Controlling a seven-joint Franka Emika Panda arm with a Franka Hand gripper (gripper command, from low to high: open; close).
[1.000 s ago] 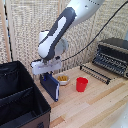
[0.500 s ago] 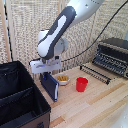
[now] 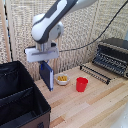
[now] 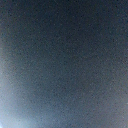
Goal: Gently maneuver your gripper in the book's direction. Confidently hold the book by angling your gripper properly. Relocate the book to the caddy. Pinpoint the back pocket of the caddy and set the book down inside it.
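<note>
In the exterior view my gripper point(image 3: 45, 62) is shut on the top edge of the dark navy book point(image 3: 47, 75). The book hangs upright, its lower end clear of the wooden table. It is just to the exterior view's right of the black fabric caddy point(image 3: 42, 103), level with or slightly above the rim. A divider point(image 3: 17, 94) splits the caddy into two open compartments; the farther pocket point(image 3: 14, 80) lies closest to the book. The wrist view is filled by a blurred dark blue surface point(image 4: 64, 60), the book held right against the camera.
A small white bowl with yellow pieces point(image 3: 62, 79) and a red cup point(image 3: 81, 84) stand on the wooden table point(image 3: 95, 107) just right of the book. A black toaster oven point(image 3: 114, 54) with a wire rack point(image 3: 97, 72) sits at the far right.
The gripper has risen with the book and shifted slightly toward the caddy, to the exterior view's left. The book's lower end is now higher above the table.
</note>
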